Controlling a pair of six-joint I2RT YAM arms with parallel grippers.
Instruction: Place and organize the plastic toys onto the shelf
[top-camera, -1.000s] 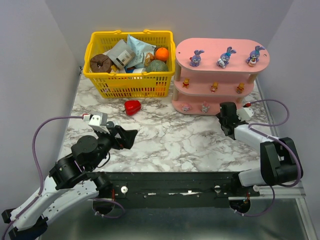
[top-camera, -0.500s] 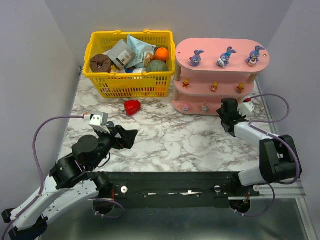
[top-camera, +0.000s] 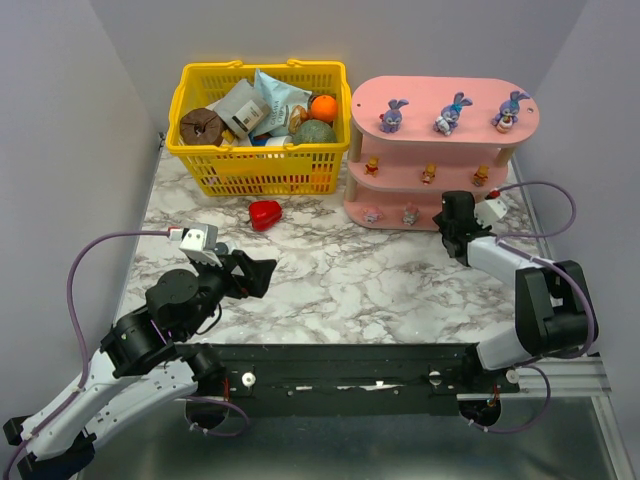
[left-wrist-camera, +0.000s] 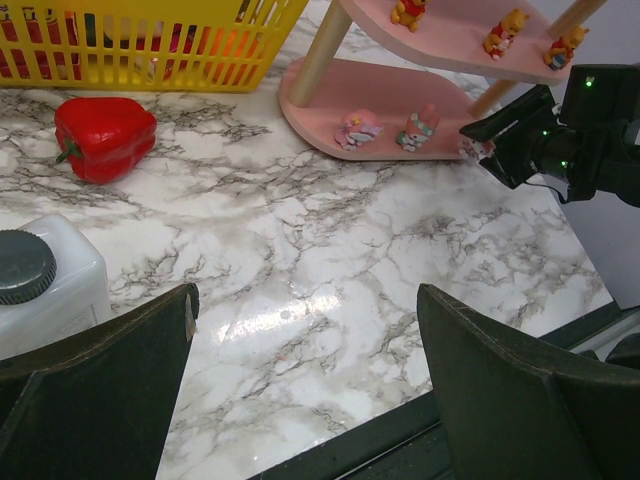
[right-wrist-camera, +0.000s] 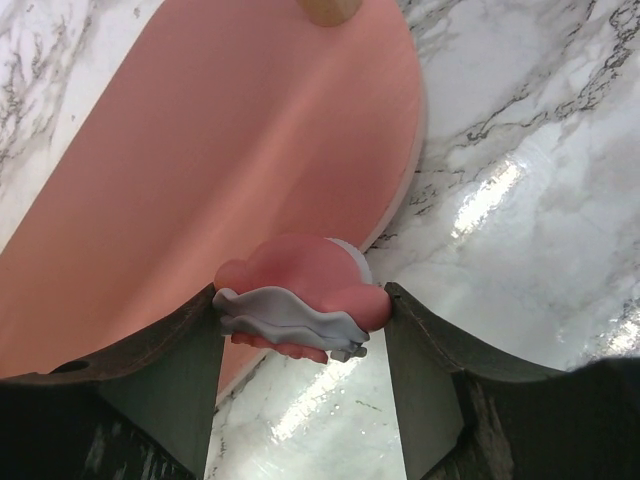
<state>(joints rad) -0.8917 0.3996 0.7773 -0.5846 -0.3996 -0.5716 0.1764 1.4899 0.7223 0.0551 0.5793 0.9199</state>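
1. Presently the right gripper (top-camera: 452, 210) is clenched on a small pink-and-white plastic figurine (right-wrist-camera: 298, 296), one finger against each side of it.
2. That figurine is at the rounded right end of the lowest board of the pink three-tier plastic shelf (right-wrist-camera: 190, 150); whether it touches the board cannot be told.
3. Two more pink-white figurines (top-camera: 372, 213) (top-camera: 409, 213) stand on the same board to its left.
4. Three orange bear-like figurines (top-camera: 429, 173) stand on the middle board and three purple-blue long-eared bunnies (top-camera: 452, 114) on the top.
5. The left gripper (left-wrist-camera: 310, 385) hangs released, fingers wide apart, over the marble tabletop (left-wrist-camera: 330, 250), well apart from the shelf, beside a white bottle with dark cap (left-wrist-camera: 50, 285).
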